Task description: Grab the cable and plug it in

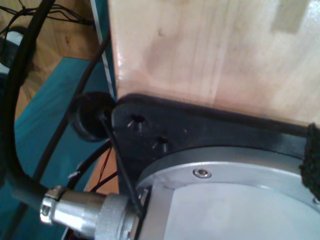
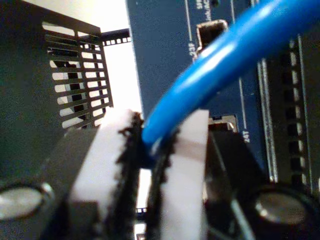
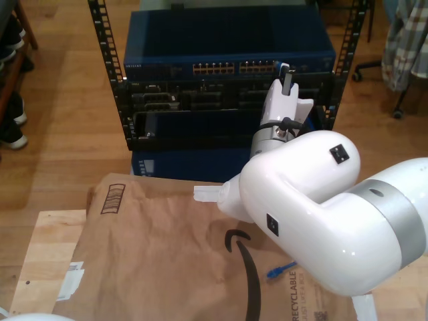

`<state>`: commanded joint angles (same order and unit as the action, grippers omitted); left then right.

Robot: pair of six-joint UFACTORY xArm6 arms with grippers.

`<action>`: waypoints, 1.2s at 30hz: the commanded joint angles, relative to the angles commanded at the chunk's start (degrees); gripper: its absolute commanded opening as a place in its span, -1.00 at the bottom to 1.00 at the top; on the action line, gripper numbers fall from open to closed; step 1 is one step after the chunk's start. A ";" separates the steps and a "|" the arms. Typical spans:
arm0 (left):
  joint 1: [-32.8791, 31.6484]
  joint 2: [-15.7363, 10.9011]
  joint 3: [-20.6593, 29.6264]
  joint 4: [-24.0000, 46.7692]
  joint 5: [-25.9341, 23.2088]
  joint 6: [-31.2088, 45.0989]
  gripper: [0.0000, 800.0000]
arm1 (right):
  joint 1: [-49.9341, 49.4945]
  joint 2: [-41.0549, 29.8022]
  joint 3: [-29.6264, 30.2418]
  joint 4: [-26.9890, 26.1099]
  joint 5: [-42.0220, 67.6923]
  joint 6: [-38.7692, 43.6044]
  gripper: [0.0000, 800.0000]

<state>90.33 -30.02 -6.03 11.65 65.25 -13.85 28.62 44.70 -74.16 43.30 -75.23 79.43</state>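
The second gripper (image 2: 152, 145) pinches the blue cable (image 2: 225, 60) between its white pads (image 2: 107, 150), close before the blue rack switch (image 2: 165, 50); the first gripper is open

A black equipment rack (image 3: 100, 67) stands on a wooden floor (image 3: 60, 120), holding a blue network switch (image 3: 227, 43) with rows of ports. In front, brown paper packaging (image 3: 167, 261) covers a light wooden table (image 3: 40, 254).
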 joint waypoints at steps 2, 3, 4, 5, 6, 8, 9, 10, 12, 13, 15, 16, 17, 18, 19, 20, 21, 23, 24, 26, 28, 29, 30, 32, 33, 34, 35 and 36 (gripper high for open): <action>0.00 0.00 0.00 0.00 0.00 0.00 1.00 | 0.00 0.00 0.00 0.00 0.00 0.00 -1.00; 0.00 0.00 0.00 0.00 0.00 0.00 1.00 | -0.09 0.00 0.00 0.00 0.00 0.00 -1.00; 0.00 0.00 0.00 0.00 0.00 0.00 1.00 | -0.09 0.09 0.00 0.00 0.00 0.00 -1.00; 0.00 0.00 0.00 0.00 0.00 0.00 1.00 | -0.18 0.09 -0.09 0.00 0.00 0.00 -1.00; 0.00 0.00 0.00 0.00 0.00 0.00 1.00 | -0.18 0.09 -0.09 0.00 0.00 0.00 -1.00; 0.00 0.00 0.00 0.00 0.00 0.00 1.00 | -0.18 0.09 -0.09 0.00 0.00 0.00 -1.00; 0.00 0.00 0.00 0.00 0.00 0.00 1.00 | -0.18 0.09 -0.09 0.00 0.00 0.00 -1.00; 0.00 0.00 0.00 0.00 0.00 0.00 1.00 | -0.18 0.09 -0.09 0.00 0.00 0.00 -1.00; 0.00 0.00 0.00 0.00 0.00 0.00 1.00 | -0.18 0.09 -0.09 0.00 0.09 0.00 -1.00; 0.00 0.00 0.00 0.00 0.00 0.00 1.00 | -0.18 0.09 -0.09 0.00 0.09 0.00 -1.00; 0.00 0.00 0.00 0.00 0.00 0.00 1.00 | -0.18 0.09 -0.09 0.00 0.09 0.00 -1.00; 0.00 0.00 0.00 0.00 0.00 0.00 1.00 | -0.18 0.09 -0.09 0.00 0.09 0.00 -1.00; 0.00 0.00 0.00 0.00 0.00 0.00 1.00 | -0.18 0.09 -0.18 0.00 0.09 0.00 -1.00; 0.00 0.00 0.00 0.00 0.00 0.00 1.00 | -0.18 0.09 -0.26 0.00 0.09 0.00 -1.00; 0.00 0.00 0.00 0.00 0.00 0.00 1.00 | -0.18 0.09 -0.53 0.00 0.09 0.00 -1.00; 0.00 0.00 0.00 0.00 0.00 0.00 1.00 | -0.18 0.26 -0.70 0.00 0.00 0.00 -1.00; 0.00 0.00 0.00 0.00 0.00 0.00 1.00 | -0.18 0.44 -0.79 0.00 0.09 0.00 -1.00; 0.00 0.00 0.00 0.00 0.00 0.00 1.00 | -0.18 0.70 -0.88 0.00 0.09 0.00 -1.00; 0.00 0.00 0.00 0.00 0.00 0.00 1.00 | -0.18 0.70 -0.88 0.00 0.09 0.00 -1.00; 0.00 0.00 0.00 0.00 0.00 0.00 1.00 | -0.18 1.05 -0.88 0.00 0.09 0.00 -1.00; 0.00 0.00 0.00 0.00 0.00 0.00 1.00 | -0.18 1.23 -1.23 0.00 0.09 0.00 -1.00; 0.00 0.00 0.00 0.00 0.00 0.00 1.00 | -0.18 1.58 -1.58 0.00 0.09 0.00 -1.00; 0.00 0.00 0.00 0.00 0.00 0.00 1.00 | -0.18 1.67 -1.76 0.00 0.09 0.00 -1.00; 0.00 0.00 0.00 0.00 0.00 0.00 1.00 | -0.18 1.76 -2.11 0.00 0.09 0.00 -1.00; 0.00 0.00 0.00 0.00 0.00 0.00 1.00 | -0.18 1.76 -2.11 0.00 0.09 0.00 -1.00; 0.00 0.00 0.00 0.00 0.00 0.00 1.00 | -0.18 1.76 -2.11 0.00 0.09 0.00 -1.00; 0.00 0.00 0.00 0.00 0.00 0.00 1.00 | -0.18 1.76 -2.11 0.00 0.09 0.00 -1.00; 0.00 0.00 0.00 0.00 0.00 0.00 1.00 | -0.18 1.76 -2.02 0.00 0.09 0.00 -1.00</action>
<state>90.33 -30.02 -6.03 11.65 65.25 -13.85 28.44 46.46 -76.19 43.30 -75.14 79.43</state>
